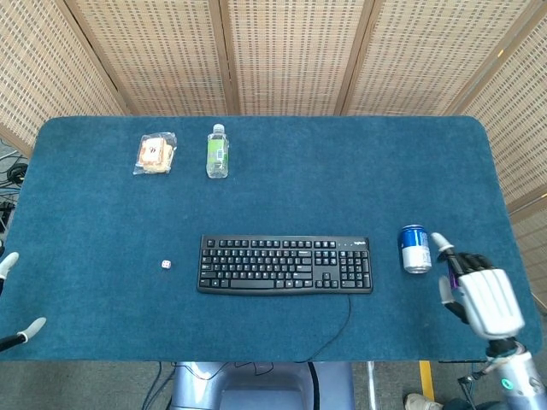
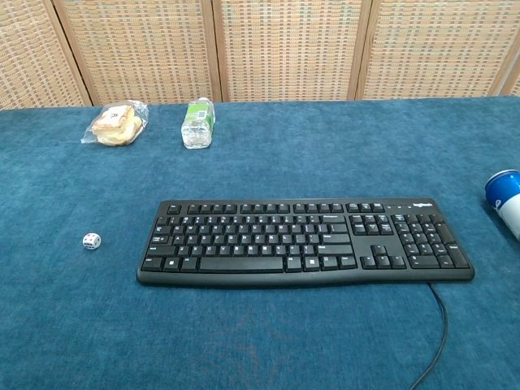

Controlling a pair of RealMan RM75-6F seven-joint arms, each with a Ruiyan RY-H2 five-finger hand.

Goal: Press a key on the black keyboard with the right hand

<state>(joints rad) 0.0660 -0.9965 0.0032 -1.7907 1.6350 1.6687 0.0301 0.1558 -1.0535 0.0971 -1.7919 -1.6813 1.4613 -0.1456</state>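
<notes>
The black keyboard (image 1: 285,264) lies flat in the middle of the blue table, its cable running off the front edge; the chest view shows the keyboard (image 2: 305,242) close up with nothing on its keys. In the head view my right hand (image 1: 477,293) hovers at the front right, just right of the blue can and well right of the keyboard. It holds nothing, and one pale-tipped finger reaches toward the can. At the left edge, only two pale fingertips (image 1: 32,325) of my left hand (image 1: 15,299) show, held apart and empty. Neither hand shows in the chest view.
A blue soda can (image 1: 415,248) lies on its side between the keyboard and my right hand, also at the chest view's right edge as the can (image 2: 505,200). A small white die (image 1: 166,265) lies left of the keyboard. A wrapped snack (image 1: 155,153) and a bottle (image 1: 217,151) lie at the back left.
</notes>
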